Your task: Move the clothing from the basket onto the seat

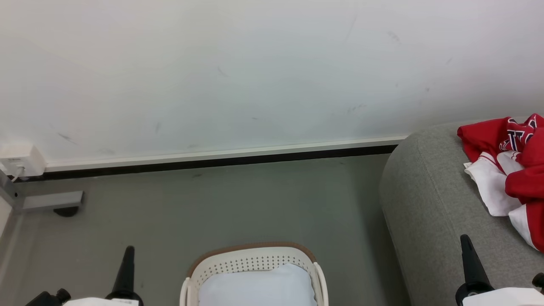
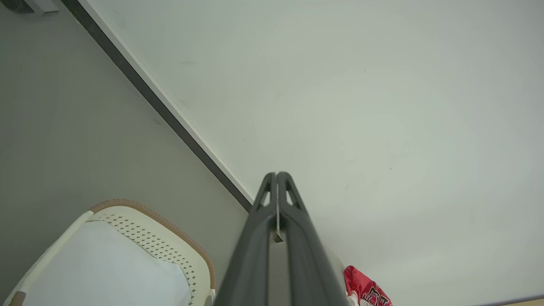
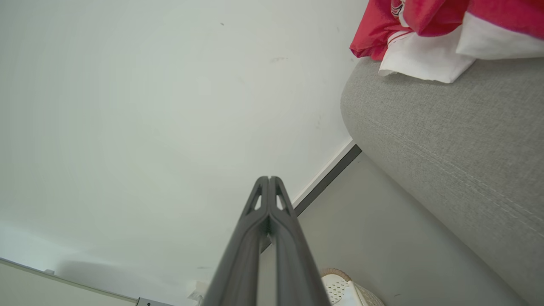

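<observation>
Handling guess: jerseys (image 1: pixel 508 170) are light, limp and a bit slick. They'll sag and drape, nothing fragile. Best pinched at a bunched fold or the white hem, not on flat cloth. They lie heaped on the seat (image 1: pixel 425 199), toward the wall. The basket (image 1: pixel 255 258) holds a pale cushion (image 1: pixel 259 284), so the job looks done or close. Both clenched and empty: left tool (image 1: pixel 128 253) over the floor beside the basket, right tool (image 1: pixel 466 242) over the seat's edge near the jerseys, not touching. Both point at the wall.

Crumpled red-and-white clothing (image 1: pixel 512 165) lies on the grey seat (image 1: pixel 429 199), apart from the cream basket (image 1: pixel 250 260).
</observation>
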{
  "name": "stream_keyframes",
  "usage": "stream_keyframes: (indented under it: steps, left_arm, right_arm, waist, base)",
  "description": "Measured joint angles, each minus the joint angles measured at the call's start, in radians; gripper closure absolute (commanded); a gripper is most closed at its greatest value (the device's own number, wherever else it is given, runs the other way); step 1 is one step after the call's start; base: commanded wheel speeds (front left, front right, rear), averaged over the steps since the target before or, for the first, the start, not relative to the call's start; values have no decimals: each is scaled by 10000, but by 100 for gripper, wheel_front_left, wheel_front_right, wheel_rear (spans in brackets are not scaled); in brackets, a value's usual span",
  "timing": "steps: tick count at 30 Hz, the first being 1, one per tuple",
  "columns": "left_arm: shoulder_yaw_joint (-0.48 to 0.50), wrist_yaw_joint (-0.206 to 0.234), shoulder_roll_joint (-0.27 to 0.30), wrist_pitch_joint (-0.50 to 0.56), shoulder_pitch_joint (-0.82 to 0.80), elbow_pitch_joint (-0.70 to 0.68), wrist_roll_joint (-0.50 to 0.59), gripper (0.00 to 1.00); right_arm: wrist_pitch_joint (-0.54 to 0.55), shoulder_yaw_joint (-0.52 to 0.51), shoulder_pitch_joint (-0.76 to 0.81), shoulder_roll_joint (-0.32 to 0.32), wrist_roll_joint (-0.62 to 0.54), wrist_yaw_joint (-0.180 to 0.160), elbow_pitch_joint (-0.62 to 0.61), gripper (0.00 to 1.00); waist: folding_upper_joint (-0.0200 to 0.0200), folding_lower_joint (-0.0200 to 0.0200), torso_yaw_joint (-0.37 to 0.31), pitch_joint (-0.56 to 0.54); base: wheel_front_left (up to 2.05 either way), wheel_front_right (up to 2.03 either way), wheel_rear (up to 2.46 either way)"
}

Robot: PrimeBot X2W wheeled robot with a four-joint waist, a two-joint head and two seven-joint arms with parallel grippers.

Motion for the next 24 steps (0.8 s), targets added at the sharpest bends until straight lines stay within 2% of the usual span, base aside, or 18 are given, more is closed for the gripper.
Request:
stream_keyframes:
  steps: [24]
  left_arm:
    - [94,0,-71,614,-251,6,-2217,100]
  right_arm:
    - [614,-497,-135,-12,2220,0,-36,100]
  waist:
    - [-1,0,186,6]
  base:
    - [0,0,0]
